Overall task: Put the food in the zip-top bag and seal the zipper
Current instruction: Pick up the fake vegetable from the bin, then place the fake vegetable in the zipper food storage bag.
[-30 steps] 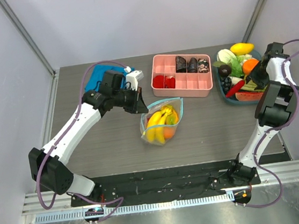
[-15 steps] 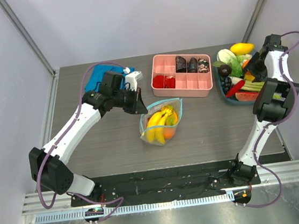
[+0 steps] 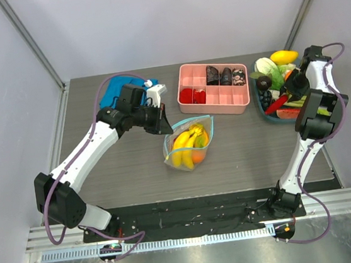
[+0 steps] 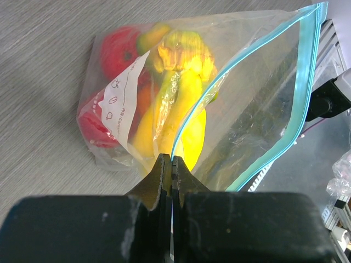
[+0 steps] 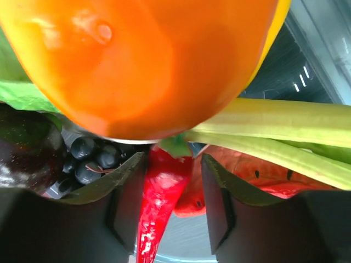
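The clear zip-top bag [image 3: 189,144] lies mid-table holding a yellow banana bunch [image 4: 181,109], red pieces [image 4: 118,52] and an orange piece. Its mouth gapes, and the teal zipper [image 4: 299,104] runs along the edge. My left gripper [image 3: 166,125] is shut on the near zipper edge, seen in the left wrist view [image 4: 171,159]. My right gripper [image 3: 297,81] is over the food tray, open, its jaws either side of a red chili pepper [image 5: 159,203] without gripping it. A large orange fruit [image 5: 137,60] fills the view just beyond the fingertips [image 5: 208,164].
The blue tray [image 3: 269,116] at the far right holds more food: green stalks [image 5: 274,123], a watermelon slice [image 5: 247,175], dark berries [image 5: 90,159], a yellow mango [image 3: 283,56]. A pink compartment box [image 3: 214,101] stands behind the bag. A blue cloth [image 3: 113,86] lies at the far left.
My right arm has swung its wrist farther back and left over the food tray. The left arm and the bag have not moved.
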Tool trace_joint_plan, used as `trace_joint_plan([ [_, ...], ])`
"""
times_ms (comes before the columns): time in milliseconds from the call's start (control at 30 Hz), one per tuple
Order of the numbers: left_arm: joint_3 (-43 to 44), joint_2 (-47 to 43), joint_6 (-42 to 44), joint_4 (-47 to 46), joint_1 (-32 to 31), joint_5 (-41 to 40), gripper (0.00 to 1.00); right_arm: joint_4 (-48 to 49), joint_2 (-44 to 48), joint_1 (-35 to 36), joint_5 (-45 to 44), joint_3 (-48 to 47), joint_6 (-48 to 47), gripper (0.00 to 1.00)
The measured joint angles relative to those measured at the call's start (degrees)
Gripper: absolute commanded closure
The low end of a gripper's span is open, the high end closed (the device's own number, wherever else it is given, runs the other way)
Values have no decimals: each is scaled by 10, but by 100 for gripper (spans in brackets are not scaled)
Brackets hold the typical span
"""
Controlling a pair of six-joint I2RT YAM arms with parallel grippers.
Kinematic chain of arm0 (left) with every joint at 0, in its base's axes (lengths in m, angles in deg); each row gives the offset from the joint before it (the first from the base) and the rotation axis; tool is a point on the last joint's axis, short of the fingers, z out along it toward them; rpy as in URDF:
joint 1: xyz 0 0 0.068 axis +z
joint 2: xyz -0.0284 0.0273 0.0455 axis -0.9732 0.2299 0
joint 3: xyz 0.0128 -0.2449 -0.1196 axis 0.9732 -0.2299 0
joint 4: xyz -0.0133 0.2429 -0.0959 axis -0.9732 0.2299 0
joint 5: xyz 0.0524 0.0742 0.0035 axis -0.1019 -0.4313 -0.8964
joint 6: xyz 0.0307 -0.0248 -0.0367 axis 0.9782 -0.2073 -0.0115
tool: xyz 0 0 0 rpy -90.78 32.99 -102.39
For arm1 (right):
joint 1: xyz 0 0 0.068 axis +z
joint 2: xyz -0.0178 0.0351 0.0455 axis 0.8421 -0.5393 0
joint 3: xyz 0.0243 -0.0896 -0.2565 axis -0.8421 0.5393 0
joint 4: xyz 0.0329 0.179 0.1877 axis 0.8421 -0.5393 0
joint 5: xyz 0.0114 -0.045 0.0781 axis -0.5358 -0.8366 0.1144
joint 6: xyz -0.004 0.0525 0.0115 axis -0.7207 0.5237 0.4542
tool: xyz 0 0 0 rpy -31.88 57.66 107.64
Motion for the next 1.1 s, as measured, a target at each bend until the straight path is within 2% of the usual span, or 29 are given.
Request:
trace_joint_plan([
  [267, 0, 0, -2, 0, 0, 3, 100, -3, -3, 0, 15, 0, -1, 93],
  [333, 0, 0, -2, 0, 0, 5, 100, -5, -2, 0, 20, 0, -1, 99],
  [567, 0, 0, -10, 0, 0, 5, 100, -11, 42, 1, 66, -2, 7, 99],
  [733, 0, 0, -15, 0, 0, 9, 100, 42, 155, 24, 122, 26, 20, 99],
  [900, 0, 0, -15, -1, 1, 10, 100, 154, 323, 128, 142, 96, 24, 99],
  [1100, 0, 0, -16, -1, 1, 10, 100, 327, 508, 325, 101, 217, -11, 99],
])
